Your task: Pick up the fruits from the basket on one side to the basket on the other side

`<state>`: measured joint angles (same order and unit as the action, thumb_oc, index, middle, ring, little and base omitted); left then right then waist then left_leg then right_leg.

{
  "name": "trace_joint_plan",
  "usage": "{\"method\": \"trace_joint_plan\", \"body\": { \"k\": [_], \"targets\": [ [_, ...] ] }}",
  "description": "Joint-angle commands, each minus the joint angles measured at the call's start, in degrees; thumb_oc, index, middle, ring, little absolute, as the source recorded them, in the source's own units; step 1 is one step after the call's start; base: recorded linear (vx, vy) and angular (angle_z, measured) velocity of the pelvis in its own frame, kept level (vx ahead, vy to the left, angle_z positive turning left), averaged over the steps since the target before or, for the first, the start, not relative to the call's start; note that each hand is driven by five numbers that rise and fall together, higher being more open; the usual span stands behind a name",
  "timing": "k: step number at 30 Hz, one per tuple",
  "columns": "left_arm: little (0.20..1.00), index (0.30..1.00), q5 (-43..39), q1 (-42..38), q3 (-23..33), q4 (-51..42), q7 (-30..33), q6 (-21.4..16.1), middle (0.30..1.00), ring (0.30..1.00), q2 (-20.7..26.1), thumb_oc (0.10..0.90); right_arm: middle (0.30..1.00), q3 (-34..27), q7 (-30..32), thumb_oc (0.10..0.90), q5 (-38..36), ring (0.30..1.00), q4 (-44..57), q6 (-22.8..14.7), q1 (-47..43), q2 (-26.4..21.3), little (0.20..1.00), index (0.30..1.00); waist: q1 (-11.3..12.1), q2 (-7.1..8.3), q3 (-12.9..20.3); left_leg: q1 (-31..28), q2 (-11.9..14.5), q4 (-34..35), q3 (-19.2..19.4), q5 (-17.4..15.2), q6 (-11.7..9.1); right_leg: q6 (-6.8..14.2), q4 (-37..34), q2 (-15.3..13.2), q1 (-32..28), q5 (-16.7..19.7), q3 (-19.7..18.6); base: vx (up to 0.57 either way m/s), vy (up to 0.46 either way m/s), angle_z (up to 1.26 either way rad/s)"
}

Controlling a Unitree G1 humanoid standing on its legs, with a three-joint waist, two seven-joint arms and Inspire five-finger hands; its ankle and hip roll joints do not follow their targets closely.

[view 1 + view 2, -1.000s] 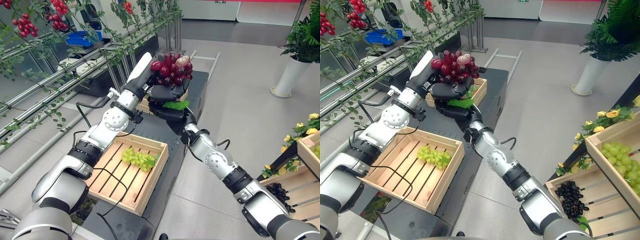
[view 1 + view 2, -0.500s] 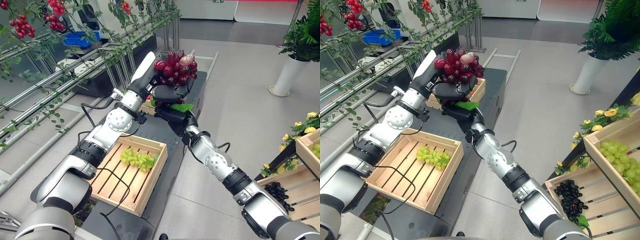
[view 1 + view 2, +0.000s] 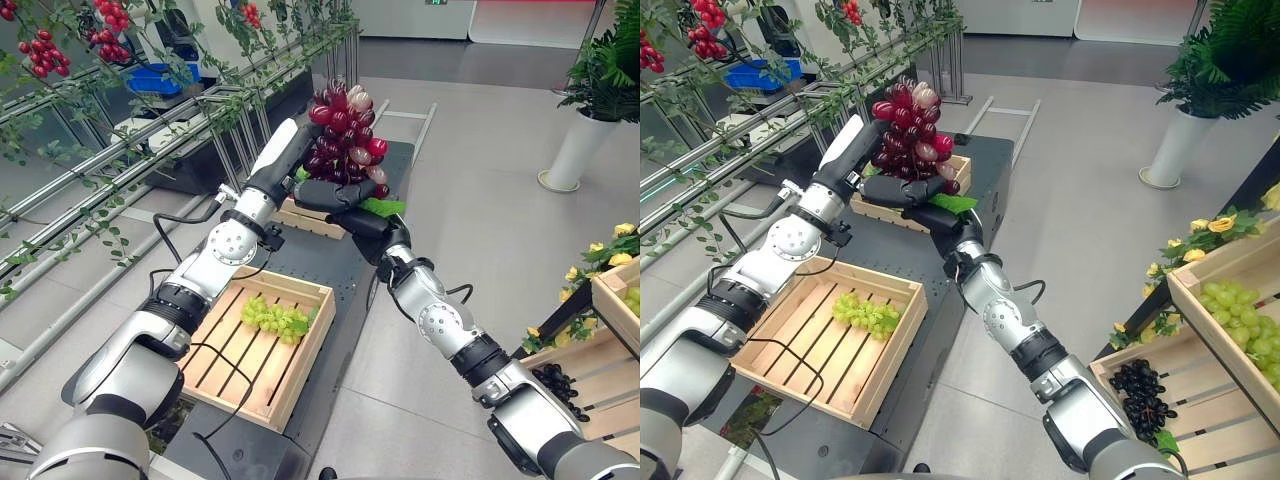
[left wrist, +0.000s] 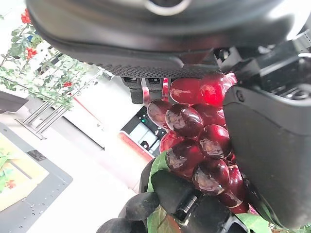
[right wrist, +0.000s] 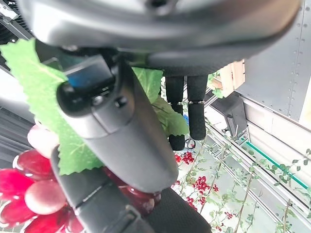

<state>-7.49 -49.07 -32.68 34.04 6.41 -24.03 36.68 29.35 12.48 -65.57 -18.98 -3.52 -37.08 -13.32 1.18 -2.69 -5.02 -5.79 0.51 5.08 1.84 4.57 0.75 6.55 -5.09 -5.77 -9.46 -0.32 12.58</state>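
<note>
Since 1 s ago the red grape bunch (image 3: 342, 135) has tipped up from lying on the hands to standing taller, top grapes higher; both arms are still raised over the dark cart (image 3: 330, 265).

Left hand (image 3: 290, 150) is on the bunch's left side, fingers opening against the grapes w/ the white-covered thumb along the outside (left wrist view shows dark fingers pressed against shiny red grapes (image 4: 194, 141)). Right hand (image 3: 335, 195) sits under the bunch, fingers wrapped at its base beside a green leaf (image 3: 383, 207); in the right wrist view the leaf (image 5: 34, 73) lies against the thumb and grapes (image 5: 29, 194) show past it.

Bunch is held in the air btwn both hands, above the far wooden crate (image 3: 310, 218) on the cart. Near crate (image 3: 300, 355) holds a green grape bunch (image 3: 278, 318). At right, another crate (image 3: 1200, 400) w/ dark grapes (image 3: 1143, 392), and a higher crate w/ green grapes (image 3: 1250, 325).
</note>
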Motion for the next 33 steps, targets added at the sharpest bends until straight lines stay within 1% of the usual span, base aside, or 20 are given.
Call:
{"method": "trace_joint_plan", "body": {
  "k": [1,8,13,20,28,33],
  "targets": [
    [0.900,0.900,0.7,-0.9,6.1,7.9,3.2,-0.3,0.900,0.900,3.1,0.800,0.300,-10.1,-2.0,0.400,1.9,0.300,6.1,-12.9,-8.7,3.2,0.300,0.300,0.8,0.87,3.5,-1.5,0.0,-0.1,-1.0,-5.1,-2.2,-4.3,0.1,0.8,0.0,0.3,-0.5,0.00,0.000,0.00],
    [0.900,0.900,0.4,-0.3,7.2,8.4,3.9,-1.1,0.900,0.900,4.0,0.800,0.300,-10.7,-1.6,0.400,2.6,0.300,6.2,-12.6,-8.0,2.0,0.300,0.300,0.8,0.91,3.7,-1.4,-0.1,-0.1,-0.9,-5.2,-2.3,-4.2,0.1,0.8,0.1,0.3,-0.3,0.00,0.000,0.00],
    [0.900,0.900,1.0,0.4,7.9,7.3,4.1,-0.1,0.900,0.900,4.6,0.800,0.300,-11.1,-1.8,0.400,3.0,0.300,6.4,-12.6,-7.2,1.6,0.300,0.300,0.9,0.84,3.7,-1.4,-0.1,-0.1,-1.0,-5.1,-2.3,-4.2,0.1,0.7,0.0,0.2,-0.3,0.00,0.000,0.00],
    [0.900,0.900,1.4,0.5,7.8,8.8,3.2,-0.4,0.900,0.900,5.3,0.800,0.300,-11.1,-2.0,0.400,2.9,0.300,5.9,-12.6,-7.2,1.1,0.300,0.300,0.8,0.67,3.6,-1.6,-0.1,-0.1,-0.9,-5.1,-2.3,-4.2,0.1,0.7,-0.1,0.3,-0.3,0.00,0.000,0.00],
    [0.900,0.900,1.5,1.5,8.6,9.0,2.7,0.1,0.900,0.900,5.8,0.800,0.300,-11.4,-1.9,0.400,3.8,0.300,6.3,-12.5,-6.9,0.5,0.300,0.300,0.9,0.61,3.6,-1.5,-0.1,-0.1,-0.9,-5.1,-2.3,-4.2,0.1,0.8,-0.1,0.2,-0.3,0.00,0.000,0.00],
    [0.900,0.900,3.6,2.1,8.8,9.1,3.2,0.1,0.900,0.900,6.5,0.800,0.300,-11.3,-1.5,0.400,4.2,0.300,6.8,-12.5,-6.5,0.2,0.300,0.300,1.0,0.66,3.6,-1.5,-0.1,-0.1,-0.9,-5.1,-2.3,-4.2,0.1,0.8,-0.1,0.3,-0.2,0.00,0.000,0.00]
  ]
}}
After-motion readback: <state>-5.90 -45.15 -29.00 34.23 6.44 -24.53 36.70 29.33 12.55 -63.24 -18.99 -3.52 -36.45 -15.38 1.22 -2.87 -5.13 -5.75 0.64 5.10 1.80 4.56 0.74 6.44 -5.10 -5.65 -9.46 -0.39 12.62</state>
